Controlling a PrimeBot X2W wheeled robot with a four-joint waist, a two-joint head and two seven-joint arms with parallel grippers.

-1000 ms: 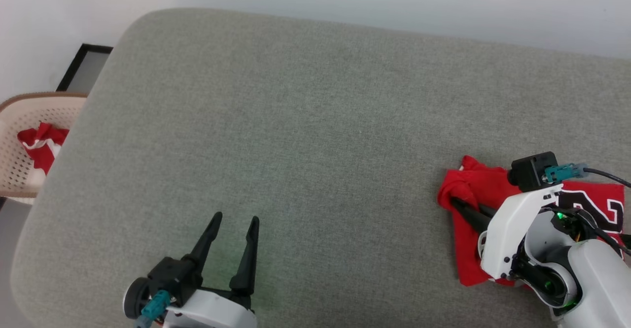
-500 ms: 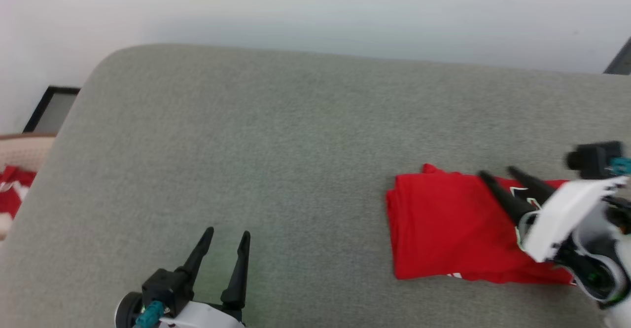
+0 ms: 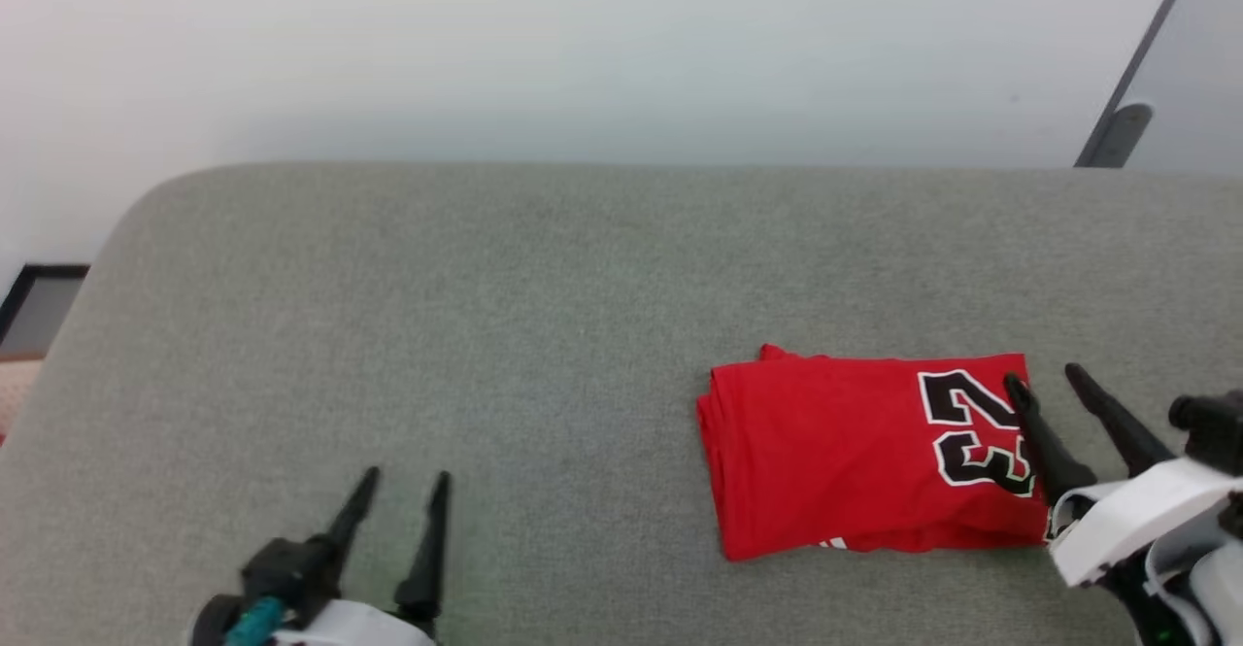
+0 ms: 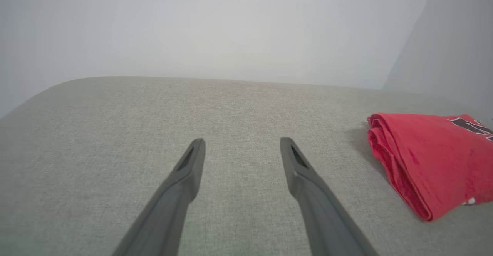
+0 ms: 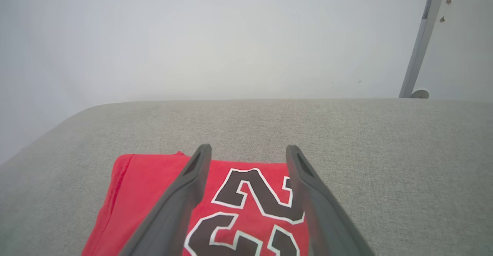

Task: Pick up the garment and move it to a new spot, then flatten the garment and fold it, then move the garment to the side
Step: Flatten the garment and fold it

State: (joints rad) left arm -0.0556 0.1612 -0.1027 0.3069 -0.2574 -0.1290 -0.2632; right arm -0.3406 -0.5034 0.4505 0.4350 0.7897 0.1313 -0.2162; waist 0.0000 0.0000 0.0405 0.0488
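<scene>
The garment lies folded into a flat red rectangle on the right part of the grey cushion, its black white-edged "23" facing up. My right gripper hovers at the garment's right edge, jaws apart and empty; in the right wrist view its fingers straddle the "23" on the garment. My left gripper stands open near the front left, well away from the cloth. From the left wrist, the left gripper points over bare cushion, with the garment off to the right.
A pale wall runs behind the cushion. At the upper right stands a grey door edge with a stop. A dark-framed panel sits on the floor past the cushion's left end.
The head camera has swung right and tilted, so the basket has almost left view. My right gripper let go of the garment's left end, opened and drew back to its right edge; the garment now lies flat.
</scene>
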